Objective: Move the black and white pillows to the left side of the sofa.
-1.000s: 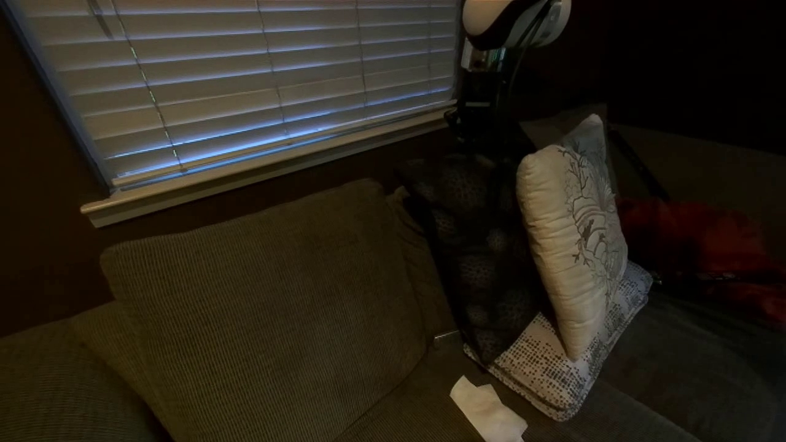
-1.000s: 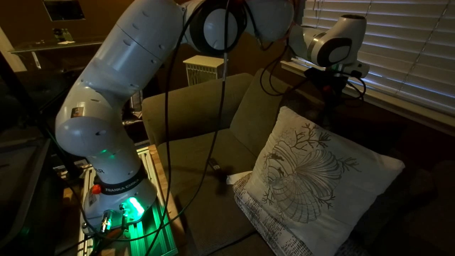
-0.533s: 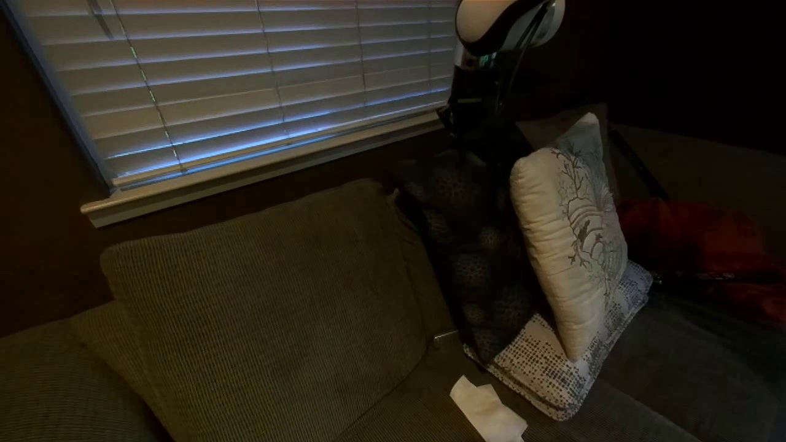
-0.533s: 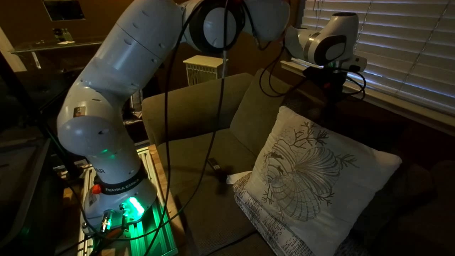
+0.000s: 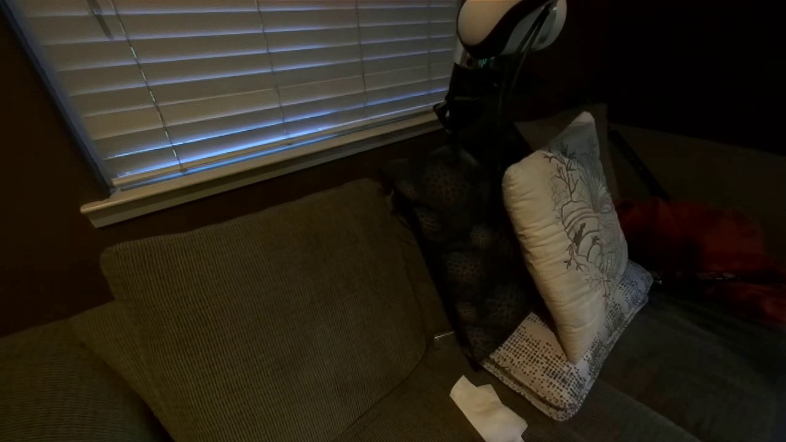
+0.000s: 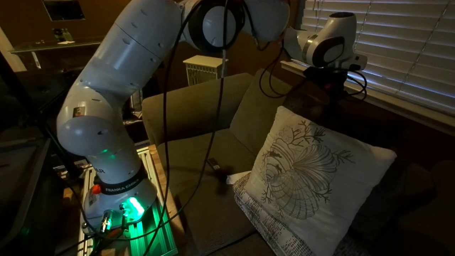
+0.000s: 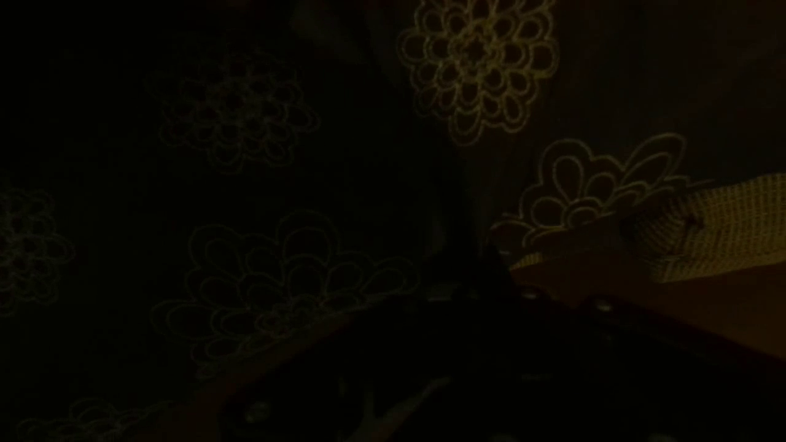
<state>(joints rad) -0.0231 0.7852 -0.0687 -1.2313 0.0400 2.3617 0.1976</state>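
The black pillow with pale speckled flowers stands tilted against the sofa back. My gripper is at its top edge, dark and hard to make out; it also shows in an exterior view. In the wrist view the black pillow's cloth gathers into a fold at the gripper, which looks shut on it. The white pillow with the branching drawing leans against the black pillow; it also shows in an exterior view, where it hides most of the black one.
A flat grey-white patterned cushion lies under both pillows. A white paper lies in front of it. A red cloth is at the right. The window sill runs behind the sofa. A small dark object lies on the seat.
My gripper and the black pillow's top have shifted slightly left in an exterior view, and the gripper looks slightly higher. The white pillow's upper part has tipped the same way.
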